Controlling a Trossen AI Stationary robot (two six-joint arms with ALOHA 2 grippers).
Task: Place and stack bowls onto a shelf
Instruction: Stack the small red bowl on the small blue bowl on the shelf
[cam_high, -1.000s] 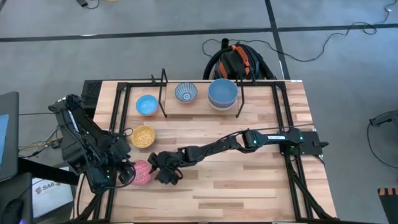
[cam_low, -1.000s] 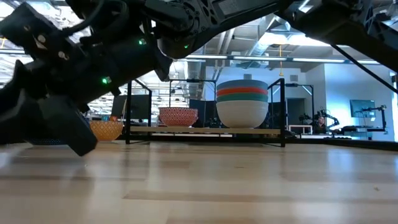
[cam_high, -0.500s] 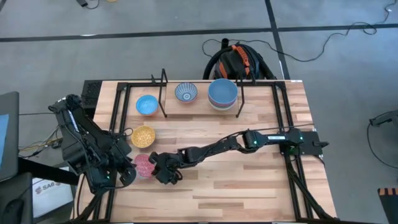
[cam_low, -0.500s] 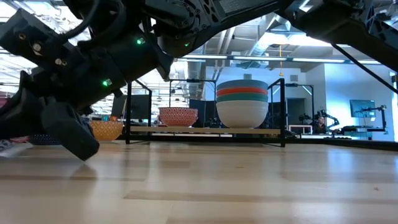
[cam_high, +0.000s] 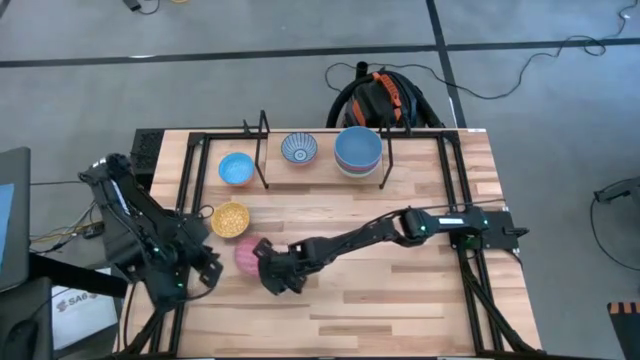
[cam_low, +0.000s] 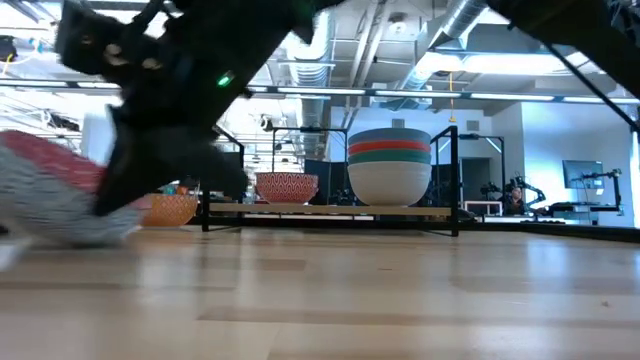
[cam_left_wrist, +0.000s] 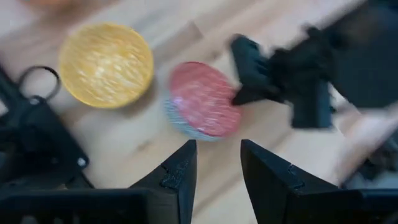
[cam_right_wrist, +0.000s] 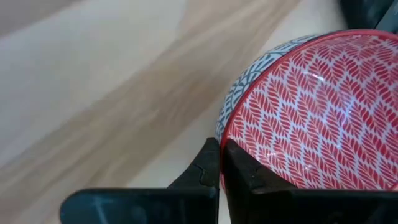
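The pink speckled bowl (cam_high: 246, 254), red-patterned inside and grey-blue outside, is near the table's left side with my right gripper (cam_high: 268, 270) shut on it. It shows large and tilted in the low view (cam_low: 55, 195). My left gripper (cam_left_wrist: 217, 171) stands open just left of it, with nothing between its fingers. The yellow bowl (cam_high: 230, 217) and the light blue bowl (cam_high: 236, 168) rest on the table. The black shelf (cam_high: 385, 160) at the far edge carries a blue-white patterned bowl (cam_high: 299, 148) and a stack of bowls (cam_high: 357, 150). My right gripper pinches the bowl's rim (cam_right_wrist: 225, 134) on the side facing the table's right edge, one finger inside the bowl and one outside. The fingers come from the right, low over the table. The bowl sits tilted in the hold; whether its base is clear of the table I cannot tell.
Black arm-mount rails (cam_high: 455, 190) frame the tabletop left, right and far. There is bare wood (cam_high: 380, 300) on the near and right parts of the table. A black and orange bag (cam_high: 380, 95) lies on the floor beyond the far edge.
My right gripper has taken the pink speckled bowl by its rim and drawn it toward the table's right and far side, away from my left gripper. The bowl has tipped. My left gripper has stayed roughly where it was, at the near left.
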